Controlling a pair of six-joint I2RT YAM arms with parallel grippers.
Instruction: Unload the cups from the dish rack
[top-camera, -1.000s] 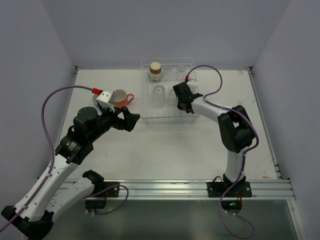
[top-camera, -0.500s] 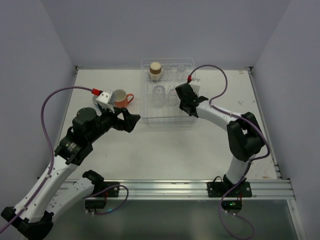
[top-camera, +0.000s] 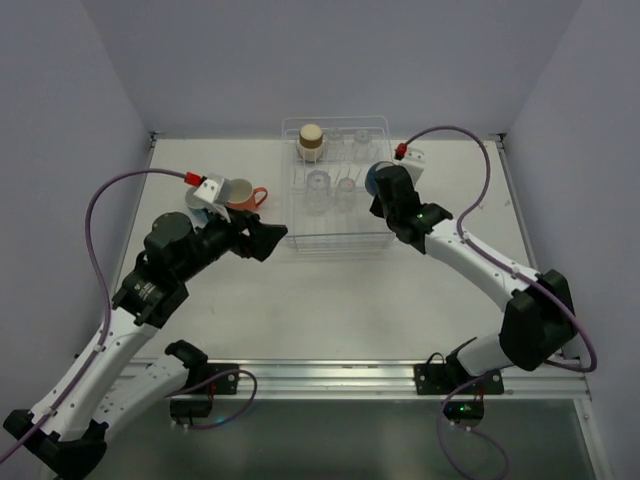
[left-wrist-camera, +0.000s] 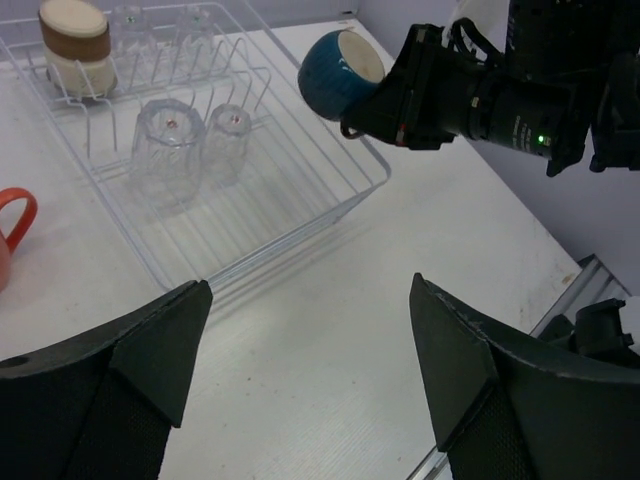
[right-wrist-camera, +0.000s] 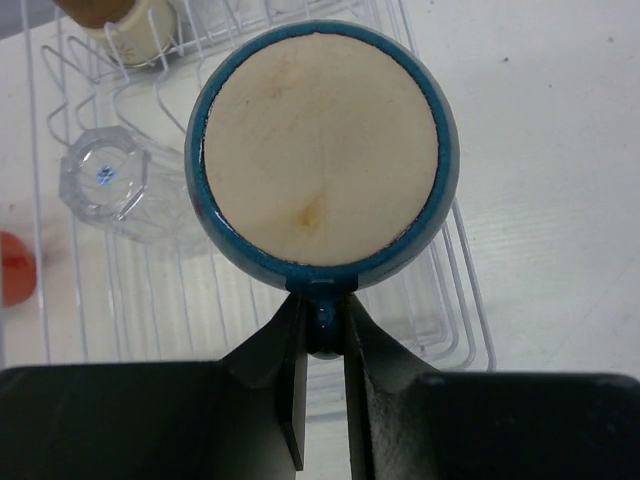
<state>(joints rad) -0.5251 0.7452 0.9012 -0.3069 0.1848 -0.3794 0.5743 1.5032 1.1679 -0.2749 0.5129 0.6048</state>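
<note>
A blue mug (right-wrist-camera: 320, 150) is held in the air over the right side of the dish rack (top-camera: 335, 238), its handle pinched between the narrowed right jaws and its pale bottom turned toward the wrist camera. The left jaws are spread wide with nothing between them, raised over the desk (top-camera: 330, 300) near the rack's left front corner. Two clear tumblers (left-wrist-camera: 165, 140) are seen upside down in the middle of the rack, and a brown and cream cup (top-camera: 311, 141) at its far left corner. An orange mug (top-camera: 242, 196) is set on the desk just left of the rack.
</note>
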